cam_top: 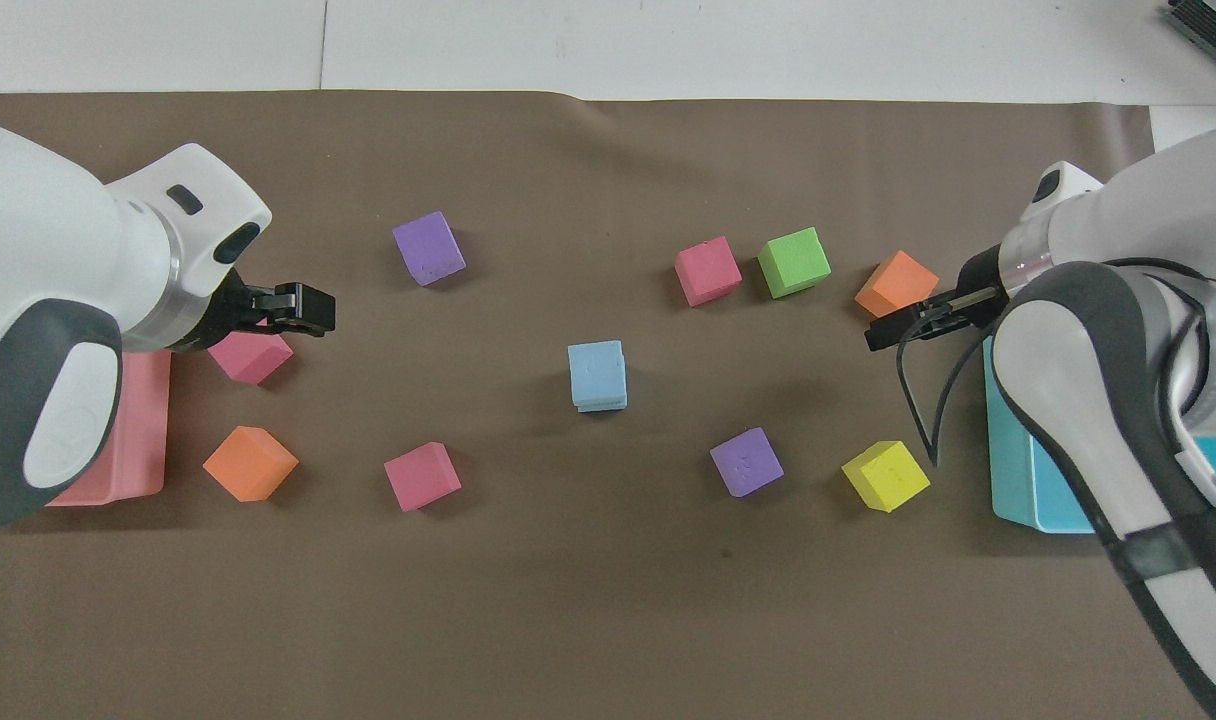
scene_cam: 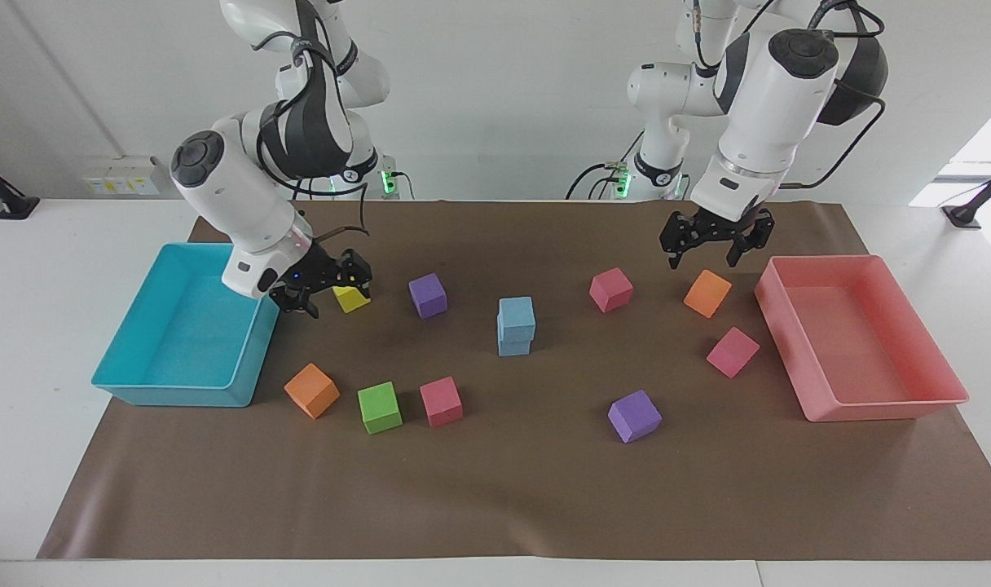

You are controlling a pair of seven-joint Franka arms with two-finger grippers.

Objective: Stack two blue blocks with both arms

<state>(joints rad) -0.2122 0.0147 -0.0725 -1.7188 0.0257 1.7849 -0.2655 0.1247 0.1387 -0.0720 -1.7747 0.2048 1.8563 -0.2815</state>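
In the facing view, the two light sky-blue matte foam cubes (scene_cam: 516,325) sit stacked one on the other at the middle of the brown mat (scene_cam: 495,489) on the bench, touched by neither arm. The left arm's black two-finger pincer (scene_cam: 715,241) hangs in the air with its fingers apart and nothing between them, over the mat near an orange foam cube (scene_cam: 707,293), toward the large pink plastic tray (scene_cam: 862,408). The right arm's black pincer (scene_cam: 324,287) is also spread and holds nothing; it hangs just beside the rim of the large turquoise plastic tray (scene_cam: 178,391), with a yellow foam cube (scene_cam: 353,299) partly hidden by its fingers. A purple foam cube (scene_cam: 428,294) lies between that pincer and the blue stack.

In the overhead view, the stacked blue cubes (cam_top: 597,376) show as one blue square with a slightly offset edge, at the mat's centre, well apart from both arms. The left pincer (cam_top: 303,307) points toward the middle over a pink foam cube (cam_top: 251,356). The right pincer (cam_top: 893,328) lies just beside a second orange cube (cam_top: 896,283); from this view I cannot tell how its fingers stand. The yellow cube (cam_top: 885,475) lies in the open here.
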